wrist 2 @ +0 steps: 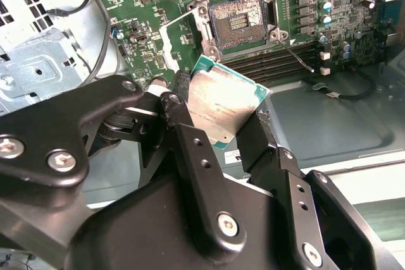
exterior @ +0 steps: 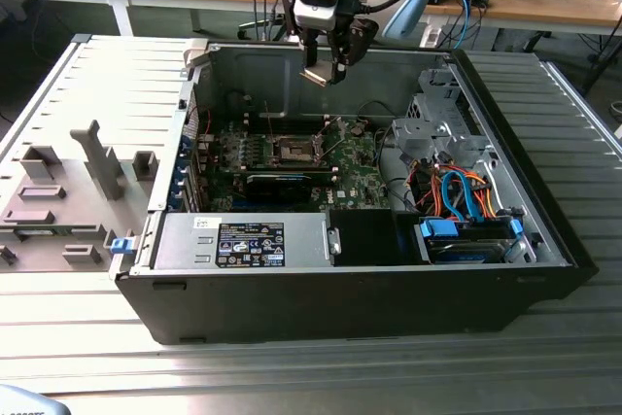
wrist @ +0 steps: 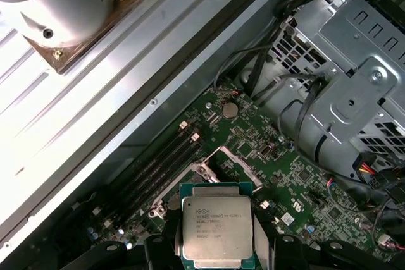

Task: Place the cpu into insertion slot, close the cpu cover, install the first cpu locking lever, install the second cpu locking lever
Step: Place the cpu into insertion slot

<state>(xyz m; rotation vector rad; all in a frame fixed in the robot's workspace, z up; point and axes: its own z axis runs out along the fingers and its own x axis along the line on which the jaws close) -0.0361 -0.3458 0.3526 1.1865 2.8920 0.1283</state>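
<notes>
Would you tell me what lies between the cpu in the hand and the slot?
Nothing: in the exterior view the cpu hangs above the slot, with only air between them.

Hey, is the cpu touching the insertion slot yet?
Apart. In the exterior view the claw holds the cpu in the air, well above the insertion slot; the second wrist view shows the slot bare.

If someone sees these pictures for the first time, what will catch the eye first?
The gripper holds the cpu by its edges above the open computer case, and the chip's silvery face is plain in both wrist views. On the green board inside the case, the insertion slot lies uncovered and empty, its dark centre showing.
</notes>
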